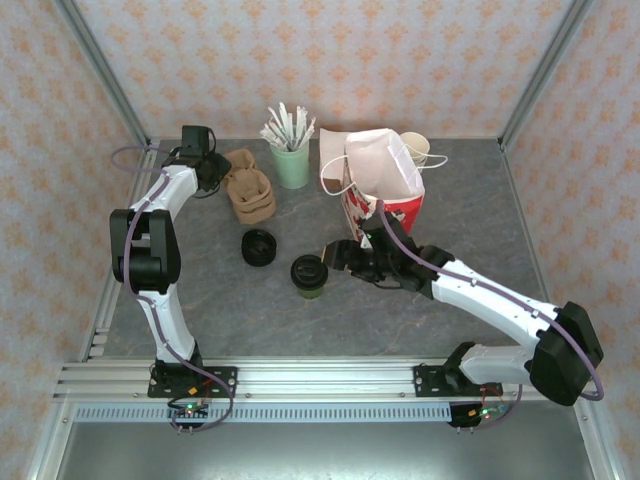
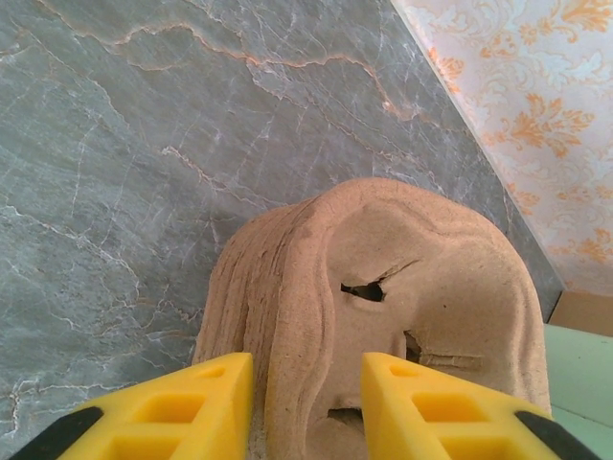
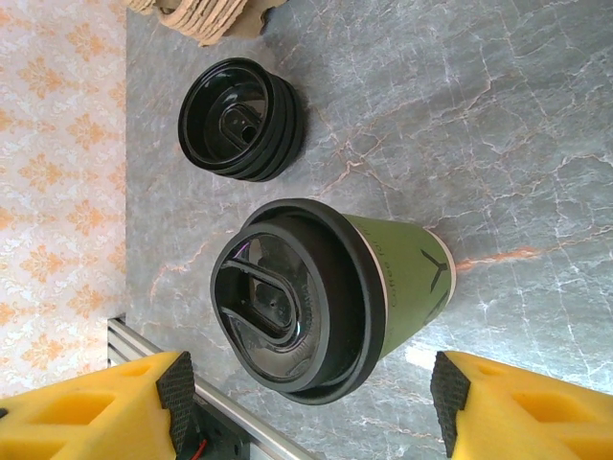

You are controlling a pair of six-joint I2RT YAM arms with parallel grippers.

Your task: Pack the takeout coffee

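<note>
Right hand [image 3: 311, 391] gapes wide beside the takeout coffee [image 3: 402, 278]. Left hand [image 2: 306, 383] sits narrow at a pulp cup carrier [image 2: 383, 240]; whether it grips, I cannot tell.

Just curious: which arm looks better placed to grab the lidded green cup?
Right: the right gripper, open, faces the coffee cup close by; the left gripper is far back at the brown cardboard stack.

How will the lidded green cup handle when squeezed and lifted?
The takeout coffee cup has paper sides, so it probably dents under squeezing. Its black lid looks glossy, likely slippery. Tapering toward its base, it may tip if pushed.
</note>
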